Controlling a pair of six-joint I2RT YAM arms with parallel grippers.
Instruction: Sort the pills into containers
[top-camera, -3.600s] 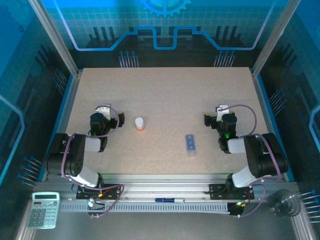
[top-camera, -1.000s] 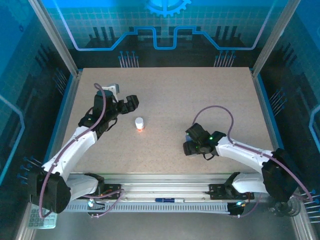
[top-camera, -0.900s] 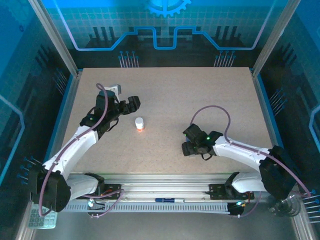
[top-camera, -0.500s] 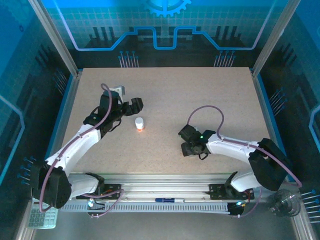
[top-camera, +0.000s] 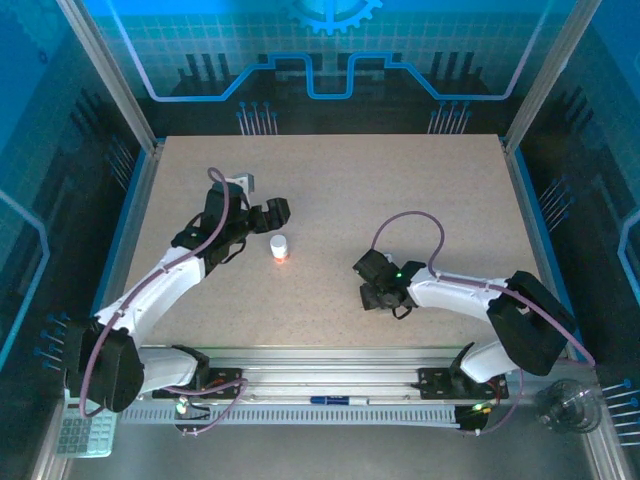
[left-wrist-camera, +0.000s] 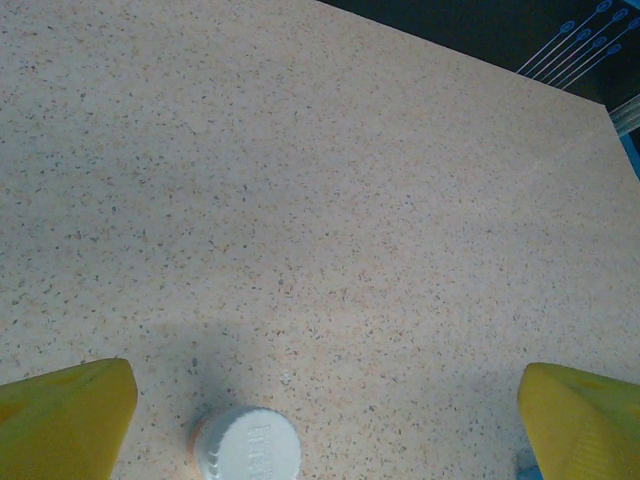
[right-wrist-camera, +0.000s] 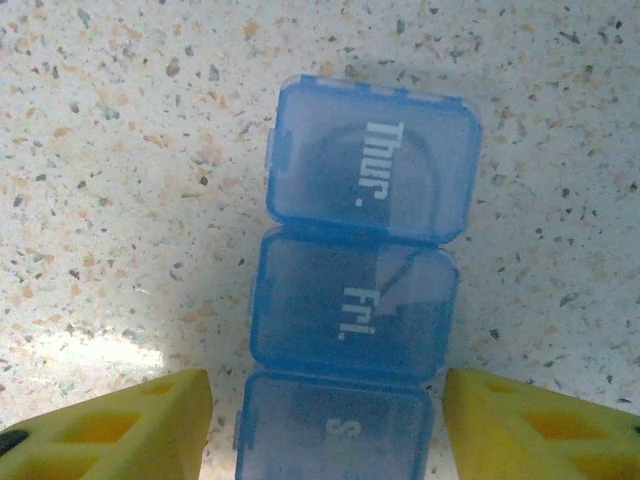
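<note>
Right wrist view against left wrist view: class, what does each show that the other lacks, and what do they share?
Right wrist, not left wrist: the blue pill box, lids closed and marked Thur. and Fri., lying between the right gripper's jaws. Left wrist, not right wrist: the bottle's white cap, standing between the left gripper's wide-open jaws, and the table ending at a dark edge. Both: the speckled table and yellow jaws at the bottom corners.
</note>
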